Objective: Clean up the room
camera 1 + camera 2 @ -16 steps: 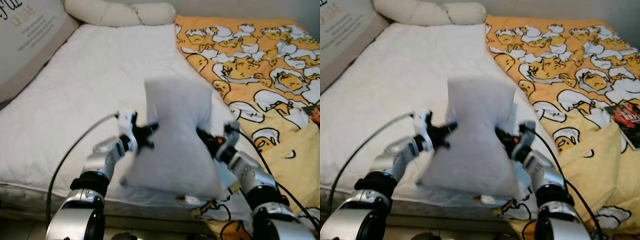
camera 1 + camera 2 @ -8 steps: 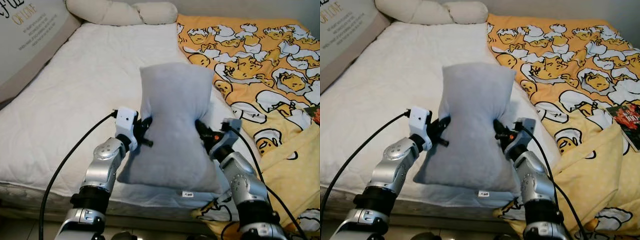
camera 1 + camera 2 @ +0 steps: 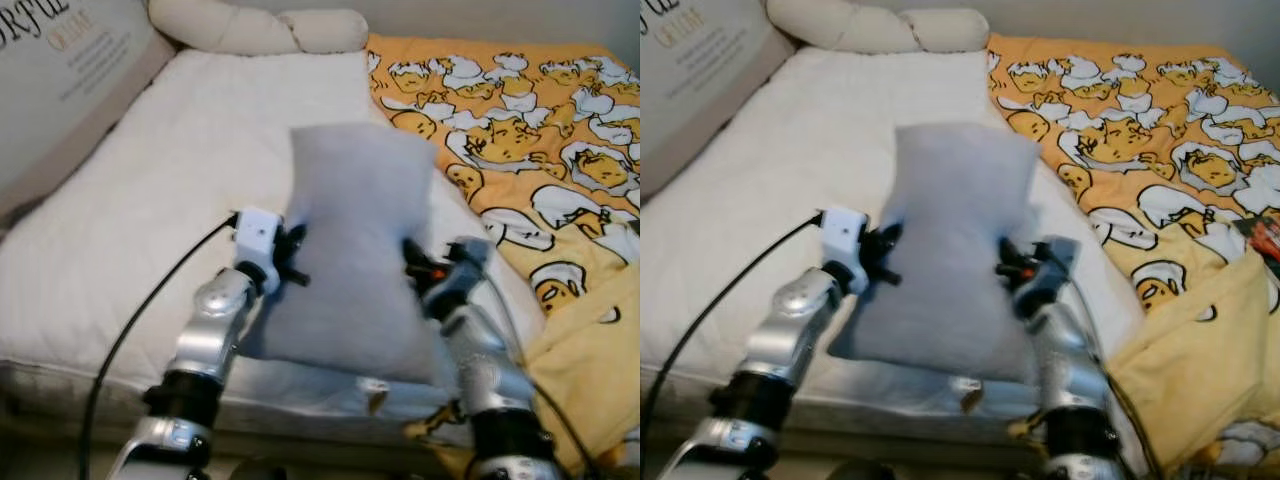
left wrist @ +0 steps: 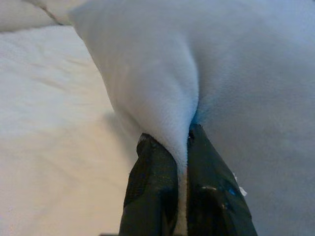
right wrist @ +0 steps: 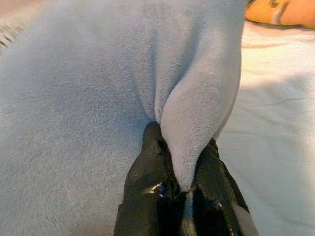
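A light grey pillow (image 3: 355, 250) is held up between my two arms over the near edge of the white mattress (image 3: 170, 180). My left gripper (image 3: 293, 256) is shut on the pillow's left side, and its black fingers (image 4: 155, 189) pinch a fold of the grey fabric (image 4: 162, 98). On the pillow's right side my right gripper (image 3: 413, 272) is shut too, its fingers (image 5: 147, 182) clamped on another fold (image 5: 197, 123). The pillow's lower edge with a small tag (image 3: 375, 398) hangs near the mattress front.
An orange blanket (image 3: 520, 130) printed with white and yellow cartoon figures covers the bed's right half and drapes off the near corner. Two cream pillows (image 3: 250, 28) lie at the head. A lettered board (image 3: 60, 70) leans at the left.
The whole view has shifted a little between frames, so the camera moved. Both grippers keep their hold on the pillow, which sits slightly farther over the bed and is blurred now.
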Robot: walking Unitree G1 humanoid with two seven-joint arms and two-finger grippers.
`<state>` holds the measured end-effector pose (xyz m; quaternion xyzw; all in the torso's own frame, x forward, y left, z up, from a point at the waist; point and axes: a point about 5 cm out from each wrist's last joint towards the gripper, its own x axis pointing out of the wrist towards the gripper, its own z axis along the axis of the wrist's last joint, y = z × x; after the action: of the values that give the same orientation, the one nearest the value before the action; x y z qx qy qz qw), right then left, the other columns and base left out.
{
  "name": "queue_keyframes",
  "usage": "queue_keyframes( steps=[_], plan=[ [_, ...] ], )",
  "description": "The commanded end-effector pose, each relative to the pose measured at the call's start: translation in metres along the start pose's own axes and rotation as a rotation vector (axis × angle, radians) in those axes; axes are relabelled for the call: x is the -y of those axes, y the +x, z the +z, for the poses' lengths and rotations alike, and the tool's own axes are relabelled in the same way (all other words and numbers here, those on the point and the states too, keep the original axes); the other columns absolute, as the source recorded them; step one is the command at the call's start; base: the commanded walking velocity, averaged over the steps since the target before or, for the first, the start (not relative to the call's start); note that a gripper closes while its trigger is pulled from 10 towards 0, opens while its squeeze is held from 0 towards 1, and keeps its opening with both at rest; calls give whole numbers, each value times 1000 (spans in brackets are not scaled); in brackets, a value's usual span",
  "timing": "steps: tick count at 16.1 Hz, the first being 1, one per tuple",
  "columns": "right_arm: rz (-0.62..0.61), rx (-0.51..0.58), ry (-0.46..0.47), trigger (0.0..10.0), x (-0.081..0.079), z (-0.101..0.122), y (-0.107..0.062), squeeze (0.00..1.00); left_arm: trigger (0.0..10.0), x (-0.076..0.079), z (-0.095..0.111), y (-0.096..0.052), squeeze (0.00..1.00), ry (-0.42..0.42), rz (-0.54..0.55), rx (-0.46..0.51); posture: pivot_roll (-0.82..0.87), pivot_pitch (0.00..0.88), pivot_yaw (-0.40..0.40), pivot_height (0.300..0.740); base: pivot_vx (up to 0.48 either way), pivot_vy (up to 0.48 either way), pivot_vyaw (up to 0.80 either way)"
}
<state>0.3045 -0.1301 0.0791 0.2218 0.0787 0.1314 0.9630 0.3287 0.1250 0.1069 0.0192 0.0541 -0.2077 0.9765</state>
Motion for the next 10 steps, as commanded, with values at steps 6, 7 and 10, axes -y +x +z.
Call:
queue_keyframes(
  steps=[6,7,10],
  plan=[
    [-47,59,-14,10000,5,14,0,0,10000,2,21,10,0,20,-2,60,-23,0,31,740,0,443,-367],
    [-48,59,-9,10000,4,14,0,0,10000,1,21,10,0,25,-3,57,-22,0,32,740,0,458,0],
    [-51,63,-8,10000,3,14,1,0,10000,-1,22,10,0,32,1,55,-22,0,36,740,0,461,0]
  ],
)
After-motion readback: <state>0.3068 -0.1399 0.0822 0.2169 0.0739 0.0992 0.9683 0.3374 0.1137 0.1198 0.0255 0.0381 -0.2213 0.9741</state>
